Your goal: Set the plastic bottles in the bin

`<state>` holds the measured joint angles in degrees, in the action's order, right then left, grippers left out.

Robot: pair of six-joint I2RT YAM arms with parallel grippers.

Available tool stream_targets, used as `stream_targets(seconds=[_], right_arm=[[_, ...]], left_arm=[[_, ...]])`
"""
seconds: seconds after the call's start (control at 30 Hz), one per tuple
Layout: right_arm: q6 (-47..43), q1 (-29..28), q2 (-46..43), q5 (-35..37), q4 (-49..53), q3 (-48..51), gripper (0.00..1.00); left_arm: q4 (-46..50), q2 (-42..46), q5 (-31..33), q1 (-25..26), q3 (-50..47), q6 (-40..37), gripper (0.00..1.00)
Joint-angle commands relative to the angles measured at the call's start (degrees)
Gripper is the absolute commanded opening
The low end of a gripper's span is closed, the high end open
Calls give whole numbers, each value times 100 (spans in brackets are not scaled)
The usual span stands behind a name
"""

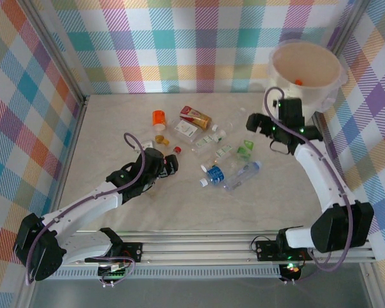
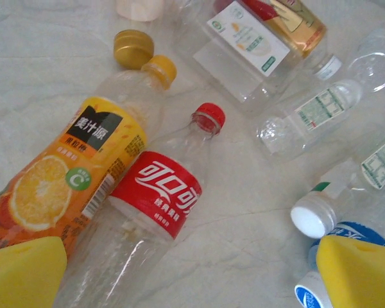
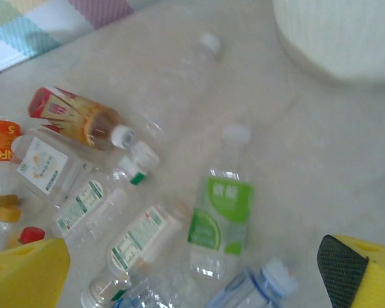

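The pale table took up most of the space, hemmed in by checked walls. At its far right corner stood the bin, a big cream bucket with a tan inside, and something small and orange lay at its bottom.

The right arm reached up beside the bin, its gripper spread wide and empty, hanging above the right edge of the bottle heap. The left arm stretched in from the near left, and its gripper was also spread wide, holding nothing, its yellow fingers on either side of the bottles below.

The plastic bottles lay scattered across the middle of the table, well apart from the bin. Under the left gripper an orange juice bottle and a red-labelled cola bottle lay side by side, touching. Below the right gripper lay a green-labelled bottle. Another orange-labelled bottle lay with its gold cap just beside the juice bottle's neck
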<state>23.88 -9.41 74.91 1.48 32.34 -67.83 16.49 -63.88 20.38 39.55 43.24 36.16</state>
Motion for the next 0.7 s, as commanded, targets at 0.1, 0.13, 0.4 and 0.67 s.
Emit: stream_targets(seconds=[0.1,0.13,0.4,0.67], right_arm=[[1979,-137,-1045,77,-750,1908,100],[2191,-153,-1153,-27,-786,2187,100],[3430,-993,-1062,-22,-856,3202,100],[4043,-1588,-315,388,-1344,3273,100]], left_arm=[[-735,467,57,-46,-468,-8,100],[-803,557,98,-46,-564,10,100],[-852,1070,454,-44,-961,295,100],[-814,1056,387,-51,-1003,418,100]])
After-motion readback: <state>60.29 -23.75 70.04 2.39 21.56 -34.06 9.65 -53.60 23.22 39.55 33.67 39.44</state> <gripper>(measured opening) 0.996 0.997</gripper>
